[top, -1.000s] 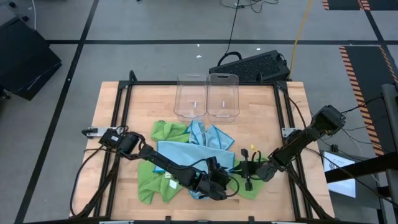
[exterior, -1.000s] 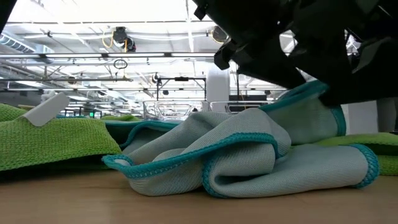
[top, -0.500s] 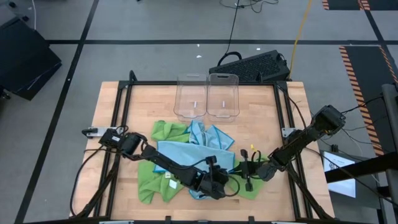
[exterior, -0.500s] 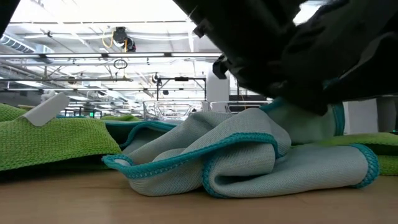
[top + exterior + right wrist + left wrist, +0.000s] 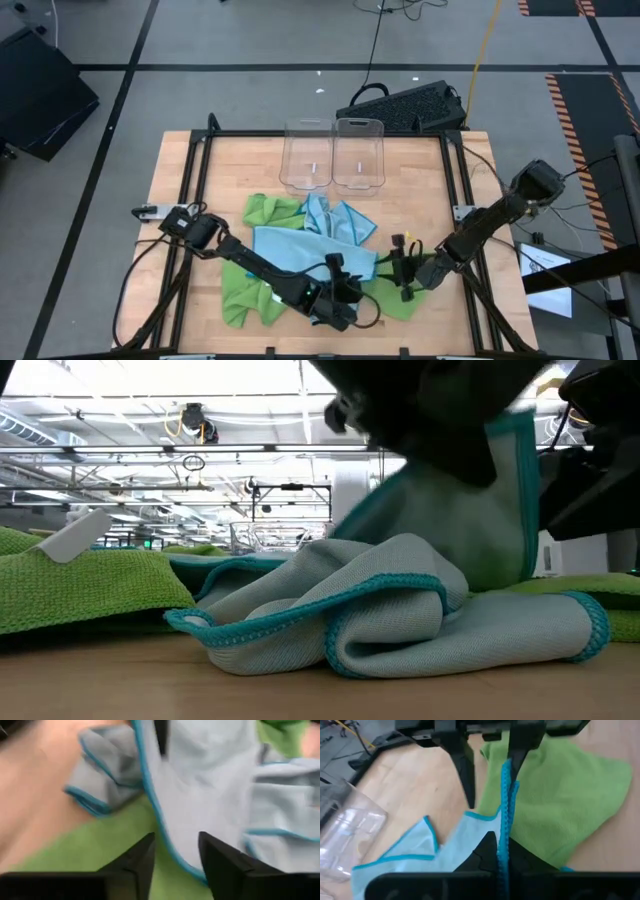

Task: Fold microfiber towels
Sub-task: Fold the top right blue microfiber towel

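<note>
Light blue microfiber towel [image 5: 300, 243] lies crumpled among lime green towels [image 5: 240, 290] at the worktop's [image 5: 180, 170] near edge, its teal hem pinched in the closed left tool [image 5: 337, 303], while the right tool [image 5: 404, 273], fingers parted and empty, sits just beside.

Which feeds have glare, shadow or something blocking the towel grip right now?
Low view: bright ceiling lights sit behind the scene, and the arms are dark silhouettes across the top, hiding the upper edge of the lifted blue towel. High view: even light, no glare, but the left gripper covers its own grip. Left wrist view: clear sight of the towel's hem pinched by that gripper.
</note>
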`<state>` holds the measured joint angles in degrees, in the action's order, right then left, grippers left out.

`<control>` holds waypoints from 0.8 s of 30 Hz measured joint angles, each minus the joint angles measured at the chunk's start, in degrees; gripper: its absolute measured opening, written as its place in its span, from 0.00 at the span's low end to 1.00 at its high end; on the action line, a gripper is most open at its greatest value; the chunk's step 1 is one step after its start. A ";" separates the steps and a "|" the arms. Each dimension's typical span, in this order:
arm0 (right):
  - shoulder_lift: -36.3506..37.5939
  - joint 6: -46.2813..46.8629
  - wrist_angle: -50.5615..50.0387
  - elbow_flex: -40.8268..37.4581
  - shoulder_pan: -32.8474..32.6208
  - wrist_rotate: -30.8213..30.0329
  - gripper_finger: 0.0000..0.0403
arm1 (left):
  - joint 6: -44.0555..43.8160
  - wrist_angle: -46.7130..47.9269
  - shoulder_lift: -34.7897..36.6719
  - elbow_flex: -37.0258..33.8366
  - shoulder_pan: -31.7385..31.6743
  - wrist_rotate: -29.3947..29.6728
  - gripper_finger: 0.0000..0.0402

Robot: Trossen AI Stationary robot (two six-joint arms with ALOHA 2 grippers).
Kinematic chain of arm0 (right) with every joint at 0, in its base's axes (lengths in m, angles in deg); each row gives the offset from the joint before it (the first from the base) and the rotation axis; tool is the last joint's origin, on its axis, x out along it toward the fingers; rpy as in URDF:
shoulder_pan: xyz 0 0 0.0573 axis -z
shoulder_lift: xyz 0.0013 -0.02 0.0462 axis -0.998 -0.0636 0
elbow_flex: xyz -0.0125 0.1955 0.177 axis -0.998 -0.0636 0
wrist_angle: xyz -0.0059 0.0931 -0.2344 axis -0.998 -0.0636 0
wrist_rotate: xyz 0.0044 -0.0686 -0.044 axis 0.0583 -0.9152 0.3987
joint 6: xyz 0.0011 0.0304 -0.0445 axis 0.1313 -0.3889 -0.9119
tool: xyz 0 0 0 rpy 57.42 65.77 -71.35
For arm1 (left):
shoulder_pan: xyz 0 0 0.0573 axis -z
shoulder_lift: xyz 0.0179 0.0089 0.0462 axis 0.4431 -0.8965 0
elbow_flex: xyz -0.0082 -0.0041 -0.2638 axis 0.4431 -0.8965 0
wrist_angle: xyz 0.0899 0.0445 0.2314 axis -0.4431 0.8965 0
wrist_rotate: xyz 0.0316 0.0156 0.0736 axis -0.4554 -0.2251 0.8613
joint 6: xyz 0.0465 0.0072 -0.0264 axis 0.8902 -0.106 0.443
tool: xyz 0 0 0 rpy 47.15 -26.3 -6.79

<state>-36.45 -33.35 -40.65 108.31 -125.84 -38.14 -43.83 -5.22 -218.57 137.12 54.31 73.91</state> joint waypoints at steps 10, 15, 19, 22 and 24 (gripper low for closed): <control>4.17 -13.11 -8.51 -2.27 1.05 -2.83 0.55 | 0.52 0.86 3.21 0.00 -1.75 0.92 0.01; 3.40 -18.96 -8.33 -3.21 2.34 -2.87 0.53 | 0.25 1.14 3.16 0.01 -1.79 0.87 0.01; 3.40 -21.33 -7.61 -3.23 4.39 -3.06 0.48 | 0.04 1.17 3.16 0.00 -1.77 0.87 0.01; 3.40 -22.08 -5.67 -3.23 6.41 0.82 0.44 | 0.10 1.21 3.16 0.00 -1.79 1.34 0.01; 3.40 -21.92 -4.97 -3.23 7.26 2.50 0.43 | 0.24 1.20 3.16 0.00 -1.79 1.57 0.01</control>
<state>-33.05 -55.27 -45.62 105.07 -118.57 -35.65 -43.59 -4.02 -215.41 137.12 52.52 75.47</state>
